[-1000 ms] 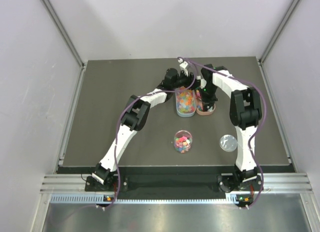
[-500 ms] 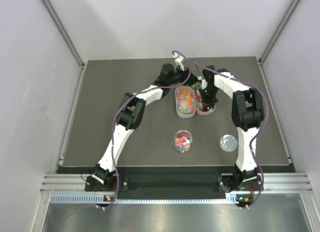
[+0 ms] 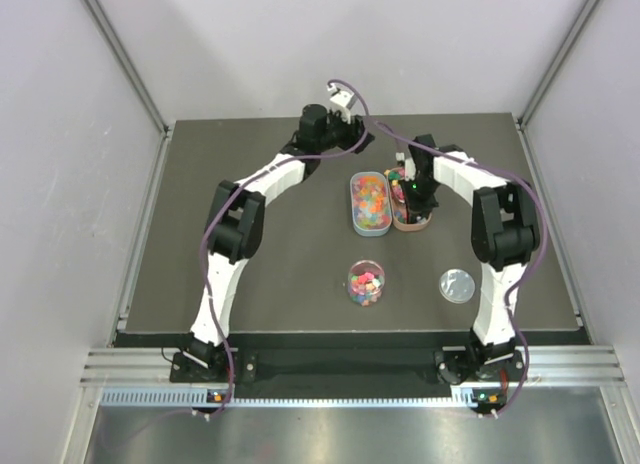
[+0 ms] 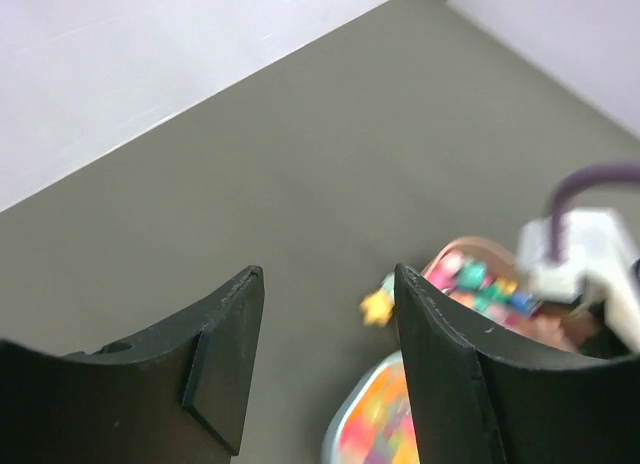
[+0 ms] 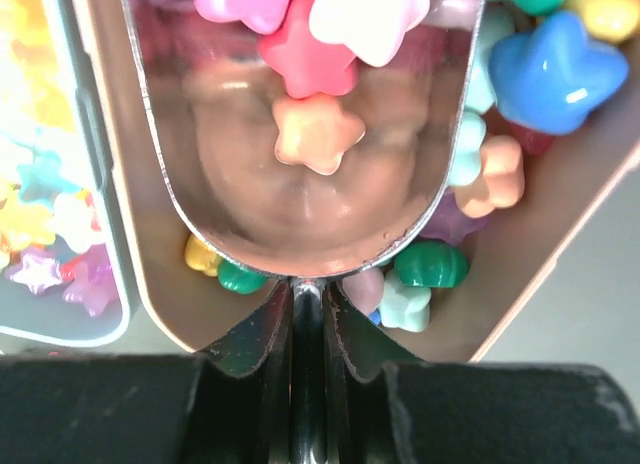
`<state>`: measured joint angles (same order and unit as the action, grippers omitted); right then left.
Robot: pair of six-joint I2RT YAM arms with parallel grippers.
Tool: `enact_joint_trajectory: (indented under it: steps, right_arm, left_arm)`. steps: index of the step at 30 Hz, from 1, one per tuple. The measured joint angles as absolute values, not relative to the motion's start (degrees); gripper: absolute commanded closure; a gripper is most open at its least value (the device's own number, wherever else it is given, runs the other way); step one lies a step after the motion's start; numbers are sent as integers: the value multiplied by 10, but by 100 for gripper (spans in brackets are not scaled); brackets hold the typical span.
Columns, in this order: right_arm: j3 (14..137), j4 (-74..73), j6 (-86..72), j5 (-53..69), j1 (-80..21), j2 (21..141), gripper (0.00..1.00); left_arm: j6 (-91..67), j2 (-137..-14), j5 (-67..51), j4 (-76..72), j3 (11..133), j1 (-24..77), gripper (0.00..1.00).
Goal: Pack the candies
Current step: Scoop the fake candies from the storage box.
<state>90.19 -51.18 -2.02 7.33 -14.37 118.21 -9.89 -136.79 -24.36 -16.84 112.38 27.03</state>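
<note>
The candies (image 5: 318, 132) are small bright stars and flowers. A few lie in the bowl of the metal scoop (image 5: 230, 154), whose handle my right gripper (image 5: 308, 306) is shut on. The scoop sits low in the tan tray (image 5: 560, 214), among more candies. In the top view my right gripper (image 3: 407, 191) hangs over that tan tray (image 3: 411, 224). Beside it lies the blue-rimmed tray (image 3: 354, 206) full of candies. The clear round cup (image 3: 366, 283) holds several candies too. My left gripper (image 4: 328, 284) is open and empty, behind the trays (image 3: 358, 138).
The clear round lid (image 3: 457, 284) lies flat to the right of the cup. One loose yellow candy (image 4: 376, 306) sits on the dark table just behind the tan tray (image 4: 452, 254). Grey walls (image 3: 90, 184) enclose the table on three sides.
My left gripper has drawn away from the blue-rimmed tray toward the back left and its fingers have spread wider. The right gripper has stayed over the tan tray.
</note>
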Motion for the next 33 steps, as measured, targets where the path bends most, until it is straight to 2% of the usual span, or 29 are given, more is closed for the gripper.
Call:
enact_joint_trajectory:
  steps: [9, 16, 26, 33]
  right_arm:
    - [780, -411, -21, 76, -144, 1089, 100]
    - [688, -306, -24, 65, -145, 1035, 100]
    - [583, -172, -27, 35, -145, 967, 100]
    - [566, -163, -13, 19, -153, 894, 100]
  left_arm:
    - [-11, -1208, -225, -50, 1014, 195, 40]
    - [36, -1115, -199, 30, 989, 192, 40]
    - [77, -1062, -167, 85, 971, 192, 40]
    - [90, -1052, -153, 109, 969, 191, 40]
